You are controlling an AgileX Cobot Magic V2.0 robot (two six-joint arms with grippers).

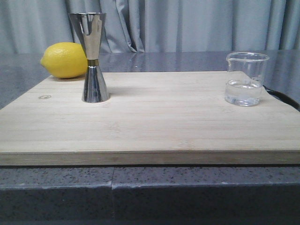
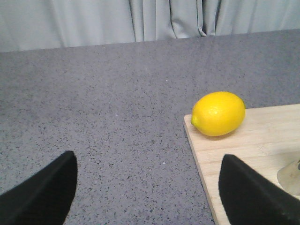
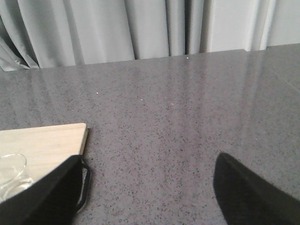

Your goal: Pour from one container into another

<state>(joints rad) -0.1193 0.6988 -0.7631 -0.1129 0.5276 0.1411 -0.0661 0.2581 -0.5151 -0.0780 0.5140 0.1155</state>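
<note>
We see one lemon (image 1: 64, 60) at the far left corner of the wooden cutting board (image 1: 154, 122), at about ten o'clock from the board's middle. Just beside it to the right stands one steel jigger (image 1: 93, 56), upright, hourglass-shaped, mirror-bright, with a thin gold band at its narrow waist and its wider cup upward. It rests on the board at roughly nine to ten o'clock.

Well apart, at about two o'clock on the board near the right edge, stands one clear glass beaker (image 1: 245, 78), upright, shorter than the jigger, with a pouring lip on its left rim, faint printed marks, and a shallow layer of clear liquid in the bottom. A dark cable (image 1: 281, 96) runs off behind it to the right.

In the left wrist view, the left gripper (image 2: 150, 192) hangs over the countertop just off the board's left edge, its two dark fingers (image 2: 42, 192) spread wide with nothing between them. In the right wrist view, the right gripper (image 3: 150, 187) is likewise released, fingers apart and holding nothing, over the counter off the board's right edge.

The single pale board lies on a speckled dark grey stone countertop (image 1: 154, 192); pleated grey curtains (image 1: 187, 23) close the background.
</note>
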